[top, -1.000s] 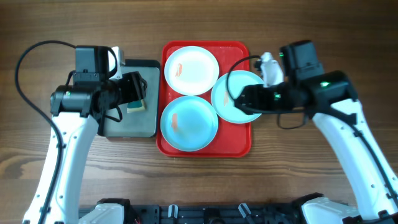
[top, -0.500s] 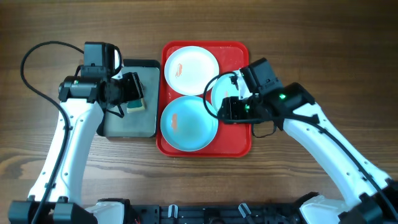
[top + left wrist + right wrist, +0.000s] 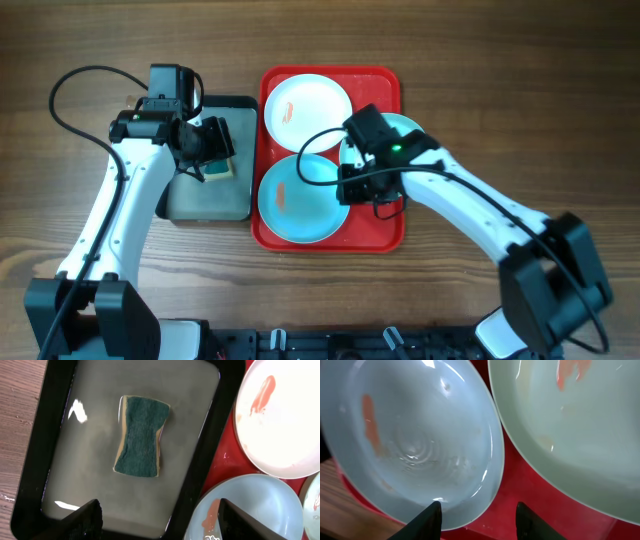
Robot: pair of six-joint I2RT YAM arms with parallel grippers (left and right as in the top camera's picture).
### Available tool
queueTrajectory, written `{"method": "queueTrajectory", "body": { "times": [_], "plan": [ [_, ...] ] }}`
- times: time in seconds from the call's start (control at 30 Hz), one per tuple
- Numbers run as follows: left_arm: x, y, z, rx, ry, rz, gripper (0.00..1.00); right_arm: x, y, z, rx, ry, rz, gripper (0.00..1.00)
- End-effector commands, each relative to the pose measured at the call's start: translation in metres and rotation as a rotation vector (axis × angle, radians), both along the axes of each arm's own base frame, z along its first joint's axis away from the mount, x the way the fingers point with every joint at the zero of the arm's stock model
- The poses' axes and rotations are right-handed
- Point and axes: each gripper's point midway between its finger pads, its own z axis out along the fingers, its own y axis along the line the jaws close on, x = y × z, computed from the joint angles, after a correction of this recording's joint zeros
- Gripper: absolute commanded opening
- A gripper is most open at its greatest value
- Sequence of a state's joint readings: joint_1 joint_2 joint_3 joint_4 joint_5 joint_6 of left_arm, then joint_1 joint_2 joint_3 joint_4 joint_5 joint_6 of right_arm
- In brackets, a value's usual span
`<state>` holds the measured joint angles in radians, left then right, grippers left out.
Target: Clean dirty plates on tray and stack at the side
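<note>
The left arm (image 3: 105, 230) comes up from the near side, bends at the elbow and turns inward. Its left pincer (image 3: 162, 525) points straight down with its fingers (image 3: 82, 520) spread wide (only their dark tips show in the wrist view). The right arm (image 3: 470, 205) stretches long and low toward the middle. The right pincer (image 3: 480, 522) is tipped downward, with a clear gap between its parted fingers (image 3: 427, 520).

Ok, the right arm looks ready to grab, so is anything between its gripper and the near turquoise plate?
Nothing visible. The right gripper hangs open over the rim of the near turquoise plate; the other turquoise plate lies close beside, not between.
</note>
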<state>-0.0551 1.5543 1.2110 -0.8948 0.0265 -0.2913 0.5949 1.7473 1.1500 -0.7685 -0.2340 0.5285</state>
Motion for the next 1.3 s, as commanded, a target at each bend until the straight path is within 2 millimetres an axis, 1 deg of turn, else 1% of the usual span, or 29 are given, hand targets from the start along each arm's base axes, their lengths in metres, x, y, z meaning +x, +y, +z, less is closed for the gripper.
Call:
{"method": "queueTrajectory", "body": {
  "times": [0.0, 0.07, 0.1, 0.13, 0.2, 0.23, 0.27, 0.47, 1.13, 1.27],
  "plan": [
    [0.007, 0.002, 0.004, 0.005, -0.023, 0.013, 0.71, -0.005, -0.004, -0.025, -0.056, 0.059, -0.039, 0.48],
    [0.008, 0.002, 0.005, 0.005, -0.027, 0.013, 0.71, -0.005, -0.004, -0.029, -0.059, 0.066, -0.048, 0.46],
    [0.009, 0.002, 0.005, 0.005, -0.030, 0.013, 0.71, -0.004, -0.003, -0.030, -0.058, 0.064, -0.048, 0.41],
    [0.009, 0.002, 0.005, 0.005, -0.031, 0.013, 0.71, -0.003, -0.003, -0.030, -0.055, 0.061, -0.049, 0.39],
    [0.010, 0.002, 0.006, 0.005, -0.035, 0.013, 0.71, -0.003, -0.002, -0.030, -0.054, 0.067, -0.073, 0.32],
    [0.011, 0.002, 0.006, 0.005, -0.038, 0.013, 0.71, -0.004, -0.003, -0.030, -0.055, 0.073, -0.085, 0.27],
    [0.011, 0.002, 0.006, 0.005, -0.038, 0.013, 0.71, -0.004, -0.003, -0.030, -0.057, 0.078, -0.095, 0.26],
    [0.011, 0.002, 0.006, 0.005, -0.037, 0.013, 0.71, -0.005, -0.005, -0.034, -0.069, 0.088, -0.119, 0.26],
    [0.010, 0.002, 0.005, 0.005, -0.035, 0.013, 0.67, -0.004, -0.006, -0.038, -0.079, 0.088, -0.122, 0.25],
    [0.010, 0.002, 0.005, 0.005, -0.034, 0.013, 0.65, -0.005, -0.007, -0.041, -0.083, 0.098, -0.129, 0.22]
  ]
}}
